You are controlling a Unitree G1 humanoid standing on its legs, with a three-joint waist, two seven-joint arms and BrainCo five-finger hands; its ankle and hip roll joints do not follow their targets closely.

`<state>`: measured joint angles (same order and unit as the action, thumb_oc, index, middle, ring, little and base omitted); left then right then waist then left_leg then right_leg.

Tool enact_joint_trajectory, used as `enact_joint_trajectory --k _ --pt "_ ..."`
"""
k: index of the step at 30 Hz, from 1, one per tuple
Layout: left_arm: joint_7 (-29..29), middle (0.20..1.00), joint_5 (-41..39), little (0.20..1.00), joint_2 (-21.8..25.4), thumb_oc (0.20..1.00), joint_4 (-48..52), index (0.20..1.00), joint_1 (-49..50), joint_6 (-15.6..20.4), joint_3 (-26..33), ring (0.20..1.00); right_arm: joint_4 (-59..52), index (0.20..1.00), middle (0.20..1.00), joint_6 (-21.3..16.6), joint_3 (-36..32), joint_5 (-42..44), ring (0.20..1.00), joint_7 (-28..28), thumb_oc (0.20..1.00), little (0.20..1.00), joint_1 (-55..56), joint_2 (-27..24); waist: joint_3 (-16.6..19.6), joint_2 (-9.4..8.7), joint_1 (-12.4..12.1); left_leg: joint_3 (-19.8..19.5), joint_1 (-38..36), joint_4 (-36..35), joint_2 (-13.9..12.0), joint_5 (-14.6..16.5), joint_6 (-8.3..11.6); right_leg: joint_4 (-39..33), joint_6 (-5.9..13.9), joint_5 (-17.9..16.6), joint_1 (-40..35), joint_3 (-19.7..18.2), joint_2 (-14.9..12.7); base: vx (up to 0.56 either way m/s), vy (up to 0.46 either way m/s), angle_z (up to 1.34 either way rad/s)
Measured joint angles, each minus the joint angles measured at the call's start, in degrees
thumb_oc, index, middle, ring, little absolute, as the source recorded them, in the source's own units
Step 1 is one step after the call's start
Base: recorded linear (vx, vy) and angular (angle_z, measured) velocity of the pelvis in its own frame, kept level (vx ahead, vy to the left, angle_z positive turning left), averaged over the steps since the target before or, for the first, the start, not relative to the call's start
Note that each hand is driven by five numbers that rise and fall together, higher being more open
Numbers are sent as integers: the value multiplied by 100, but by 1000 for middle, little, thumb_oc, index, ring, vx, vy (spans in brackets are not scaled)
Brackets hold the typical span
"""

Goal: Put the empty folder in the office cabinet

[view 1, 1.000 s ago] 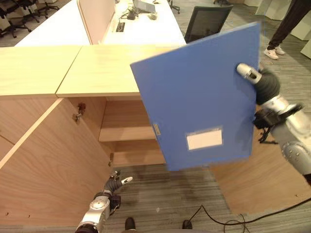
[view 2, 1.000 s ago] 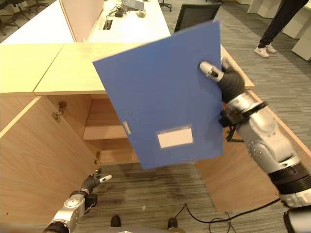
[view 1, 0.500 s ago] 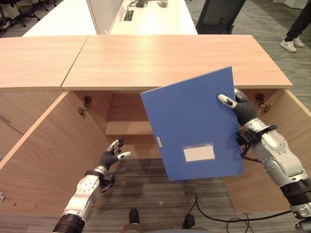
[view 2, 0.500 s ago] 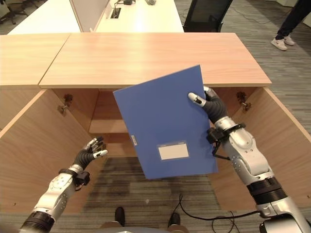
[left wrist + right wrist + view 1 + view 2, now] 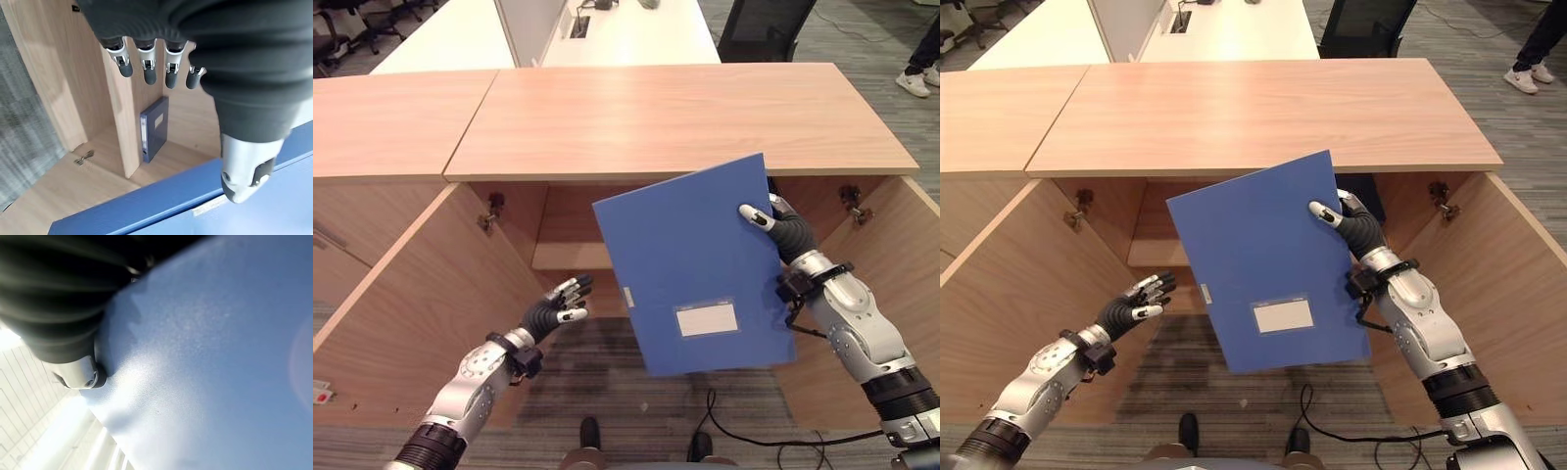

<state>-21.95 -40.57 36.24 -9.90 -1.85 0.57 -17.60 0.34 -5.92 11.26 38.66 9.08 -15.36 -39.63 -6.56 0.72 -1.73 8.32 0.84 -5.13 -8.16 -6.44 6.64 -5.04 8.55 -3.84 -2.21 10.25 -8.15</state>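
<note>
right robot hand (image 5: 1351, 227) pinches the blue folder (image 5: 1268, 264) by its edge, tilted before the open cabinet (image 5: 1253, 122); left robot hand (image 5: 1131, 304) released, fingers straight, beside it.

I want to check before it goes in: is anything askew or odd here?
The flat blue folder hangs tilted, pinched at one upper corner by the right hand alone; the left hand is open beside it.

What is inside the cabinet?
Inside the cabinet, a wooden shelf and another blue folder lying flat. The big blue folder in the right hand hides the rest.
</note>
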Motion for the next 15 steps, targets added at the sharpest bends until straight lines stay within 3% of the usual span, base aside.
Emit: enact_joint_trajectory --k 15 --pt "-84 1000 -305 1000 -109 1000 271 1000 -379 -269 -746 1000 0 200 200 -3 188 -163 200 -42 200 200 -19 510 31 53 -20 -28 16 1 5 -9 -5 1 -1 0 3 12 -1 0 0 0"
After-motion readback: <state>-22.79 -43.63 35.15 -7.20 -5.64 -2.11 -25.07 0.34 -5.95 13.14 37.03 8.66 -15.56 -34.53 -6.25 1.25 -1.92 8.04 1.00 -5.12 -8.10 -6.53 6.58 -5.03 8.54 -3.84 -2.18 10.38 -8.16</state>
